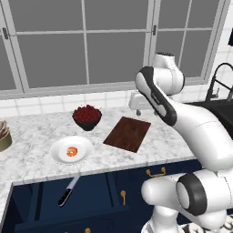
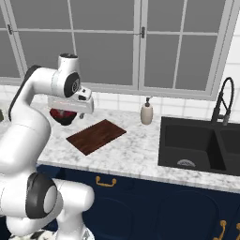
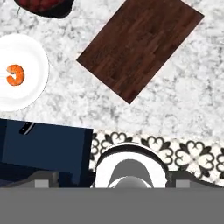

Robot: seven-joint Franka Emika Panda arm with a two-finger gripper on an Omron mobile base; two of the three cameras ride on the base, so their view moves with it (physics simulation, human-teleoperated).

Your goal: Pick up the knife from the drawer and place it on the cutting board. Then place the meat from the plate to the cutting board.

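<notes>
The knife [image 1: 68, 191] lies in the open navy drawer [image 1: 36, 202], black handle toward the front and blade toward the counter. A short bit of the knife [image 3: 27, 127] shows at the drawer's [image 3: 48, 151] edge in the hand view. The white plate [image 1: 70, 150] holds the orange-pink meat [image 1: 72, 151] [image 3: 15, 75]. To its right lies the dark wooden cutting board [image 1: 127, 133] [image 2: 96, 135] [image 3: 140, 46], bare. My gripper [image 3: 116, 180] hangs high over the counter's front edge near the board, pointing down, open and holding nothing.
A dark bowl of red berries [image 1: 87, 116] stands behind the plate. A soap dispenser [image 2: 146, 113], the black sink [image 2: 201, 145] and its faucet [image 2: 224, 101] are to the right. A brown object [image 1: 3, 135] sits at the far left. Windows back the counter.
</notes>
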